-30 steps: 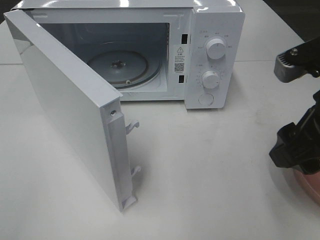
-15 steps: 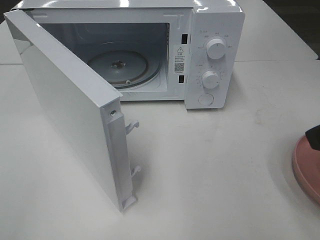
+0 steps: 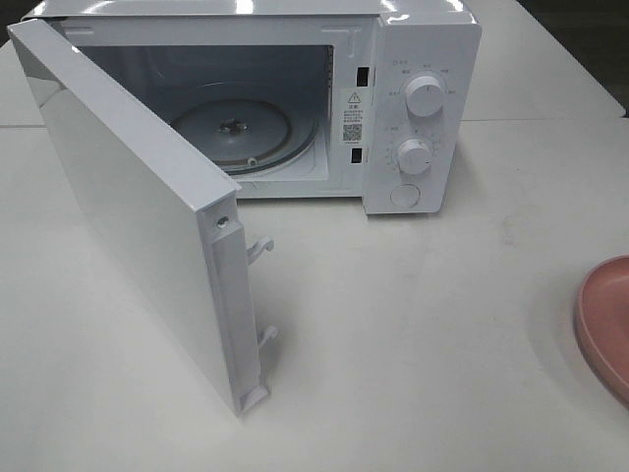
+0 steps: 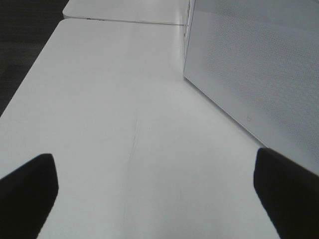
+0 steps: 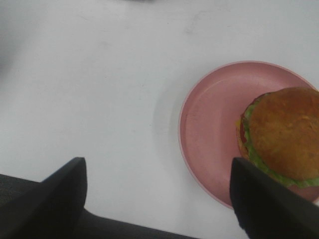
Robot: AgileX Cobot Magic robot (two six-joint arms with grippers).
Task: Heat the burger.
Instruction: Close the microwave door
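Note:
The burger (image 5: 281, 134), with a glossy brown bun and green lettuce, sits on a round pink plate (image 5: 209, 124) in the right wrist view. My right gripper (image 5: 157, 174) hovers open beside the plate, nothing between its fingers (image 5: 60, 194); one finger overlaps the plate's rim in the picture. In the exterior high view only the plate's edge (image 3: 601, 315) shows at the far right, and the burger and both grippers are out of that view. My left gripper (image 4: 154, 164) stands wide open over bare table, beside the microwave door (image 4: 259, 64).
The white microwave (image 3: 423, 59) stands at the back with its door (image 3: 128, 206) swung wide open toward the front left. Its glass turntable (image 3: 231, 133) is bare. White table (image 3: 413, 334) stretches between the microwave and the plate.
The right arm has drawn back out of the exterior high view to the right, uncovering the pink plate's edge. The microwave and its door have not moved.

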